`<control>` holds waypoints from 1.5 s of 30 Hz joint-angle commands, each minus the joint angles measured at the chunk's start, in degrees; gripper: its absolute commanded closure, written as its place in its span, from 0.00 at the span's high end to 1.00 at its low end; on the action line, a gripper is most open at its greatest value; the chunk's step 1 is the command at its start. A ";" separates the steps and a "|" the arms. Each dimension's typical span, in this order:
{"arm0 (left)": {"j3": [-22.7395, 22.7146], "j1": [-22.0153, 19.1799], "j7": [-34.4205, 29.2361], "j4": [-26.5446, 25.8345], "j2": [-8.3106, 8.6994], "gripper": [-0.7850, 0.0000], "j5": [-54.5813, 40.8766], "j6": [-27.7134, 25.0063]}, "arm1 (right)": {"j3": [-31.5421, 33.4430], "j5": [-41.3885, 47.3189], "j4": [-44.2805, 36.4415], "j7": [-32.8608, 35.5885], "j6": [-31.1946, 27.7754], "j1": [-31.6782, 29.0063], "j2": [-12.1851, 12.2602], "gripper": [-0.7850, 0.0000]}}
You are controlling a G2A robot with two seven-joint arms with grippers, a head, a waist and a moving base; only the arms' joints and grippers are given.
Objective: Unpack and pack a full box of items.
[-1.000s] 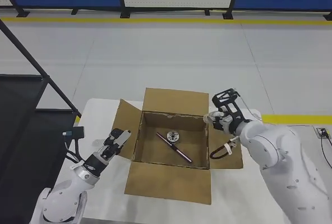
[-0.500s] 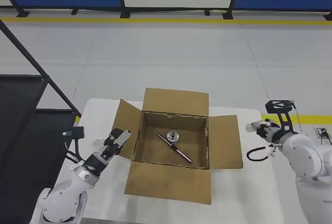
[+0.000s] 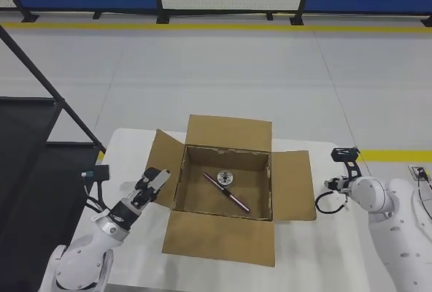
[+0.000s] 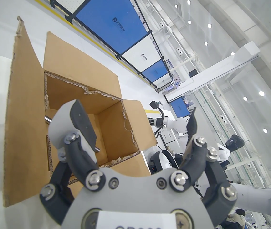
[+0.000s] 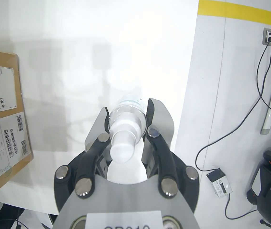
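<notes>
At the middle of the white table stands the open cardboard box, its four flaps folded outward. On its floor lie a dark pen, set slantwise, and a small round metal part just beside the pen's far half (whether the two touch cannot be told).

Right of the box, past its right flap, the right gripper hangs over bare tabletop near the table's right edge. Its jaws are closed round the shoulder of a clear plastic bottle, whose white cap points back toward the wrist. Printed labels are stuck on the right flap's underside.

Left of the box, the left gripper sits beside the left flap, facing the box, with its jaws spread wide and nothing between them.

Beyond the table's right edge, a yellow line runs across the floor.
</notes>
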 commanded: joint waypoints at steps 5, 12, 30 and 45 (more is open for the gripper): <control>0.00 0.00 0.00 0.00 0.00 1.00 0.00 0.00 | -1.04 0.59 3.48 0.08 -0.41 1.76 -0.10 0.75; 0.00 0.00 0.00 0.00 0.00 1.00 0.00 0.00 | -1.19 1.05 3.71 0.30 -0.44 2.50 0.03 1.00; -0.27 0.78 1.68 -0.11 0.06 1.00 0.29 0.63 | -5.38 2.25 -27.33 -3.54 -2.19 -0.07 0.05 1.00; -4.15 2.88 6.26 -0.37 0.45 1.00 -1.34 0.97 | -35.92 19.19 0.58 -4.30 -18.10 20.02 -7.64 1.00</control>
